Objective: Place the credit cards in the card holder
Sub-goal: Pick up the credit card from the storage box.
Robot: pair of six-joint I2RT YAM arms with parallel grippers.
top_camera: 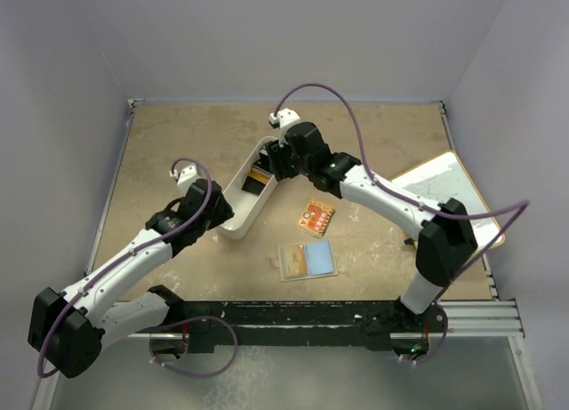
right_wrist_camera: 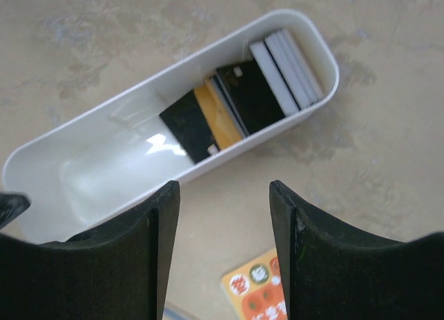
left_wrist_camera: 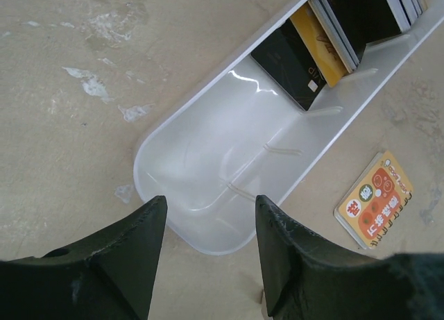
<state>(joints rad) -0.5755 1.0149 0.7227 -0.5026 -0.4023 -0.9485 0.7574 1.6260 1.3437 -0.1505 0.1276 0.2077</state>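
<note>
cards [right_wrist_camera: 250, 98]: a stack standing on edge, leaning, at one end of the bin [right_wrist_camera: 90, 160]; black, gold and pale grey ones show.
blue card [top_camera: 322, 259]: lies on the open holder's right half; I cannot tell whether it is slotted in or only resting there.
handling: judged light, thin, stiff and slick. They are packed face to face, so one is likely to drag its neighbour along.
where to hold: pinch one card across its faces at the exposed upper edge. The black card at the stack's open side looks easiest to reach.
holder [top_camera: 293, 261]: tan, leather-like, lying open and flat on the table [top_camera: 178, 152], well apart from the bin. It looks soft and light, so it may slide when a card is pushed into it.
bin: long, white, glossy plastic with rounded ends and faint ribs on the floor. The end away from the cards is bare.
packet [top_camera: 316, 217]: orange-red, printed, square, lying flat between the bin and the holder.
right gripper [right_wrist_camera: 223, 243]: above the bin's card end, jaws apart, nothing between them.
left gripper [left_wrist_camera: 208, 250]: over the bin's bare end, jaws apart, holding nothing.
table: mottled beige with pale scuffs.
</note>
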